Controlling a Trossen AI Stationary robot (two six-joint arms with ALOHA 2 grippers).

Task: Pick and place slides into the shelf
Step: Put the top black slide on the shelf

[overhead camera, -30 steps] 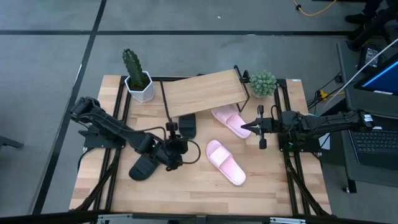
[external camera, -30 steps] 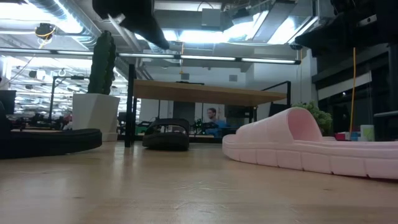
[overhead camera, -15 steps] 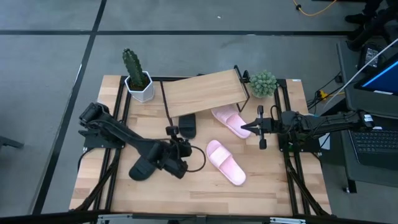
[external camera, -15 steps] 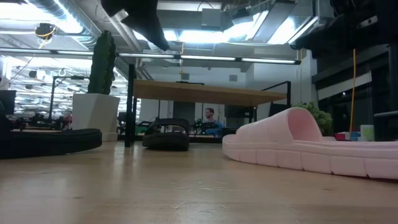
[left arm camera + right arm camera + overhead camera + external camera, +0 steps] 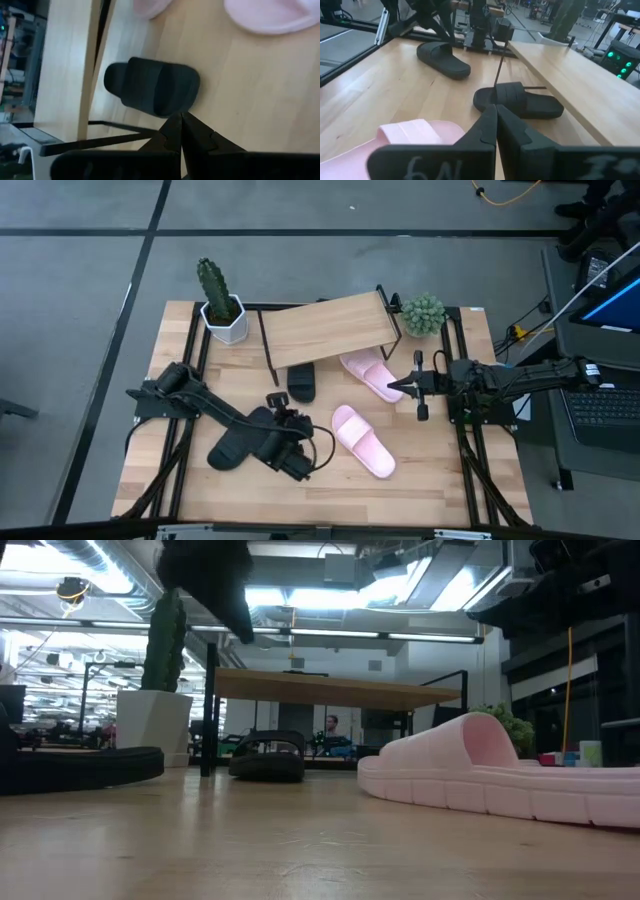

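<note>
Two black slides lie sole-down on the table. One point(image 5: 235, 446) sits near the left. The other point(image 5: 302, 381) point(image 5: 152, 88) point(image 5: 518, 100) lies half under the shelf point(image 5: 325, 328), a light plank on black wire legs. One pink slide point(image 5: 362, 440) lies mid-table, and another point(image 5: 368, 370) is partly under the shelf's right end. My left gripper point(image 5: 274, 402) point(image 5: 180, 119) is shut and empty, raised above the table between the two black slides. My right gripper point(image 5: 398, 386) point(image 5: 495, 111) is shut and empty, beside the far pink slide.
A cactus in a white pot point(image 5: 222, 308) stands at the shelf's far-left corner. A round green plant point(image 5: 423, 314) stands at its far-right corner. Bare tabletop point(image 5: 300, 500) lies along the near edge. A person shows far behind the shelf in the low view point(image 5: 331, 727).
My left arm has drawn back from the shelf toward the table's near edge, its wrist swinging toward the mid-table pink slide. Its gripper stays shut. No slide has moved, and the right arm has kept still.
</note>
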